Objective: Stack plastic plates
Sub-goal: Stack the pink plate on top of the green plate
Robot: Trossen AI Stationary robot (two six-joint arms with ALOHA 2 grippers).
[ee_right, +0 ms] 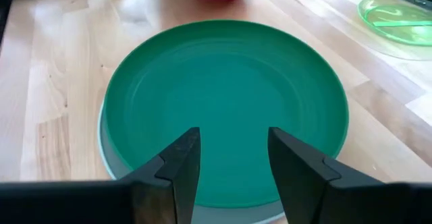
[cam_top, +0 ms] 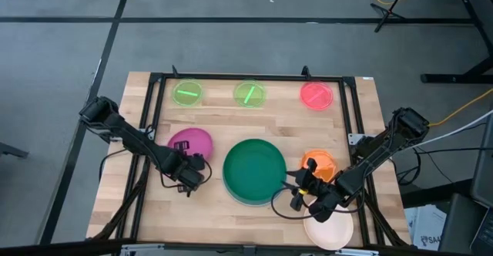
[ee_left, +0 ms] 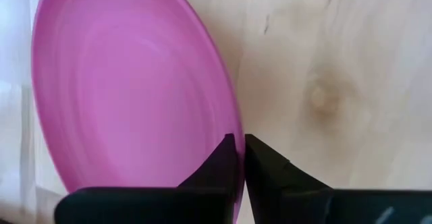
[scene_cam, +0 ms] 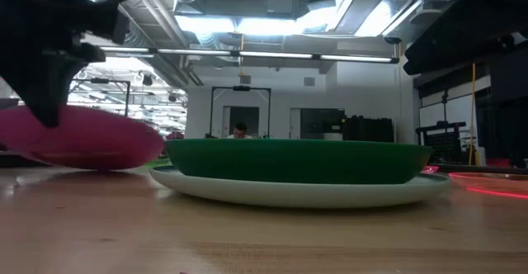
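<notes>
The magenta plate (cam_top: 190,142) sits left of centre with my left gripper (cam_top: 191,168) shut on its near rim. In the low view the plate (scene_cam: 78,138) tilts under the dark gripper (scene_cam: 49,68). A large dark green plate (cam_top: 254,171) rests inside a white plate (ee_right: 104,158) at the table's middle. My right gripper (ee_right: 233,170) stands open over the green plate's near right rim and touches nothing. An orange plate (cam_top: 320,163) and a peach-cream plate (cam_top: 330,229) lie by the right arm. My left gripper pinches the magenta plate's rim (ee_left: 229,126) between its two fingers, one finger (ee_left: 216,166) on the inner face and one (ee_left: 270,166) outside. The fingers come steeply from above. The plate tilts, held edge raised; whether its far edge rests on the table, I cannot tell.
Along the far edge lie two lime-green plates (cam_top: 187,94) (cam_top: 249,94) and a red-pink plate (cam_top: 316,96). A black frame (cam_top: 154,86) borders the wooden table. Bare wood (cam_top: 208,210) shows at the near left.
</notes>
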